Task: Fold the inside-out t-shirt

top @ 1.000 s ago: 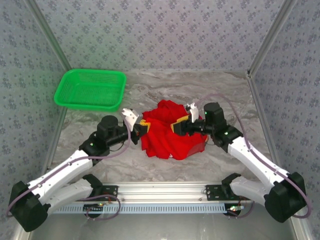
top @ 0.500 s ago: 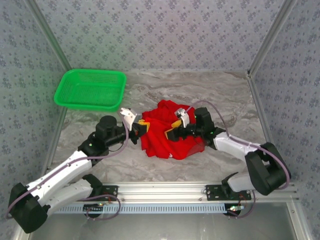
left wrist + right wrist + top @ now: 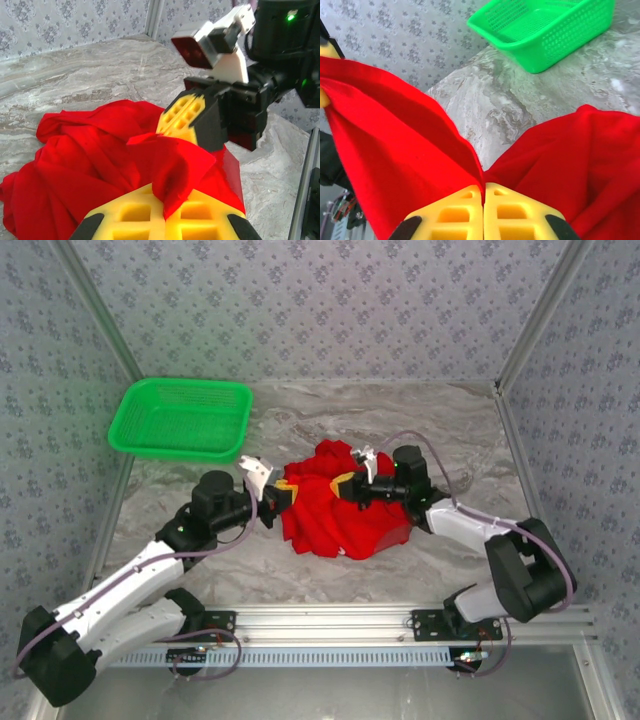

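From where I sit, the job has hardly begun. The t-shirt (image 3: 340,520) is a red, crumpled heap in the middle of the table (image 3: 450,420), and I cannot see one neat fold in it. I cannot see a tag or a print, so I cannot tell which side faces out.

The left gripper (image 3: 283,490) is at the heap's 9 o'clock edge. In its wrist view its jaws are squeezed together on a bunch of red cloth. The right gripper (image 3: 347,485) is over the middle of the heap, and the two grippers are close to each other. In its own wrist view its jaws are pressed together too, with red cloth running right into the pinch, so I think it has hold of the shirt as well. From that pinch a sheet of cloth goes off toward 10 o'clock in that view, pulled fairly tight.

The green basket (image 3: 180,420) sits well apart, at 10 o'clock from the heap.

What is left is almost all of it, I think: pull the shirt open, lay it flat on the table, then fold it up
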`<state>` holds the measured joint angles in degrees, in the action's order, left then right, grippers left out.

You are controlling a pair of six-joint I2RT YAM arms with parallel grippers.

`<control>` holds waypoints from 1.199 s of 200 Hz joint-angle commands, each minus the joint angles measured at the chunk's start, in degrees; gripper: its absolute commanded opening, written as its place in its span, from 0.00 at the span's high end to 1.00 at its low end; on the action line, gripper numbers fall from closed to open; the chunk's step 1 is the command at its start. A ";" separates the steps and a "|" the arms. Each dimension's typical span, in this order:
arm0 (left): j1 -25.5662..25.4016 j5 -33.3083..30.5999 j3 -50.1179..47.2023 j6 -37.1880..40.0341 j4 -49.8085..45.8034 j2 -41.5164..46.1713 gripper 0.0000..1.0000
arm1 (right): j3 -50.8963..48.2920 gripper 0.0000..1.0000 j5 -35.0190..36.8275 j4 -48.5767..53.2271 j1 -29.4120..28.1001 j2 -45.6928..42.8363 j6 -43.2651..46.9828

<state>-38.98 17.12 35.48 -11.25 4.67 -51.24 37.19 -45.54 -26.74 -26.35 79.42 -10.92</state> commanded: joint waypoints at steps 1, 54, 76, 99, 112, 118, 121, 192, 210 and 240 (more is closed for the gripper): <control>0.34 -0.34 1.74 -0.42 -0.76 -2.18 1.00 | 4.01 1.00 4.71 13.31 1.01 -5.82 3.27; 0.37 -1.68 4.85 -6.09 -0.29 -15.43 0.98 | 12.27 1.00 20.79 47.95 3.45 -8.10 5.29; 0.33 -4.20 5.21 -9.30 1.83 -19.55 0.95 | 13.65 1.00 23.70 54.01 4.17 -5.56 4.38; 0.33 -2.77 6.38 -10.02 2.80 -23.95 0.94 | 13.87 1.00 24.90 55.24 4.24 -3.12 5.27; 0.31 -2.05 7.86 -9.93 1.80 -26.53 0.92 | 13.88 1.00 24.28 54.71 4.29 -1.66 5.47; 0.40 -1.66 8.49 -9.98 1.44 -27.49 0.91 | 13.87 1.00 24.11 54.54 4.36 -1.11 5.55; 0.42 -1.48 8.88 -10.02 1.26 -27.99 0.91 | 13.81 1.00 24.14 54.43 4.31 -0.91 5.56; 2.36 7.13 14.72 -7.36 -1.76 -35.35 0.70 | 10.71 1.00 24.17 51.12 3.77 -0.75 7.06; 3.06 7.78 17.14 -7.84 -3.39 -37.37 0.65 | 10.00 1.00 24.18 50.92 3.85 -0.93 6.97; 4.43 8.71 22.68 -11.30 -6.45 -42.82 0.51 | 9.48 1.00 24.12 49.75 3.77 -0.68 6.70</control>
<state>-35.97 23.42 53.78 -20.01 1.50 -90.63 47.27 -21.80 23.75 -22.26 79.50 -5.02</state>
